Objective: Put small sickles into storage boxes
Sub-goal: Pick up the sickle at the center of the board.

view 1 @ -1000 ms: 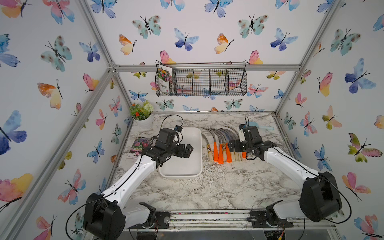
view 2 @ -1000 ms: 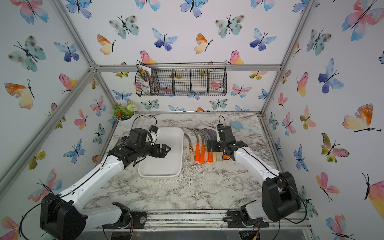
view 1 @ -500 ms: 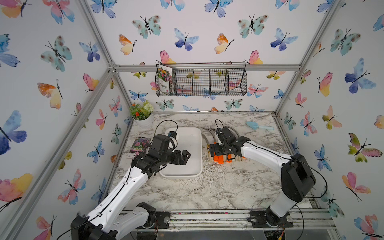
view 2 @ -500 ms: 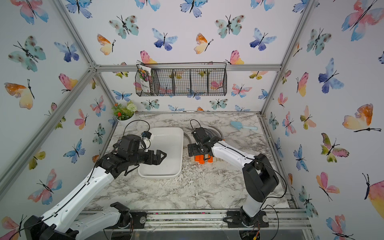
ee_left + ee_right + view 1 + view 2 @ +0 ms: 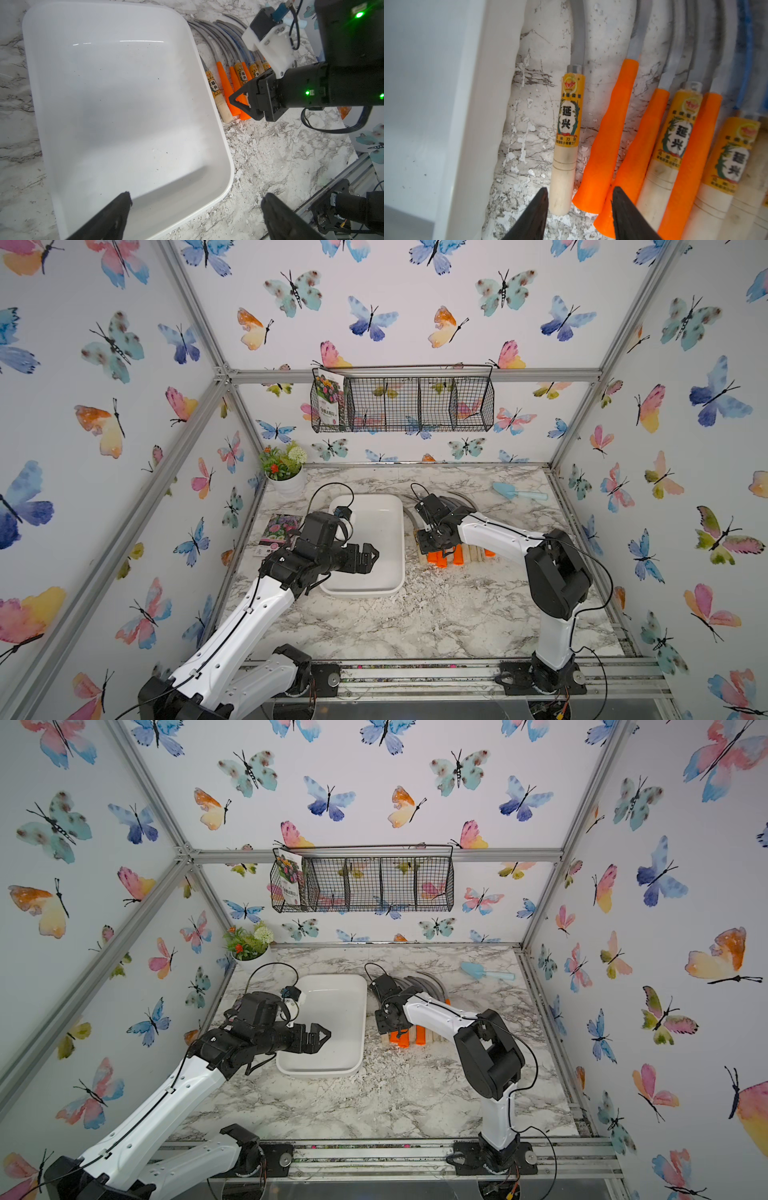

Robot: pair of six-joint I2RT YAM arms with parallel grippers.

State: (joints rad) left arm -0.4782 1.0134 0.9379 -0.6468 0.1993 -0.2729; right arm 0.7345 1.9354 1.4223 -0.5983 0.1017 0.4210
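Sickles (image 5: 608, 141): curved grey blades, orange or wooden handles.

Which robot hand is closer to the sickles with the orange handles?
Right. The right gripper is directly over the handles of the sickles. The left gripper hovers open above the white tray, apart from them.

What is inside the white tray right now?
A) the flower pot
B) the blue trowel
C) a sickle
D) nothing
D: the white tray shows only its bare bottom, and the sickles lie beside it on the table.
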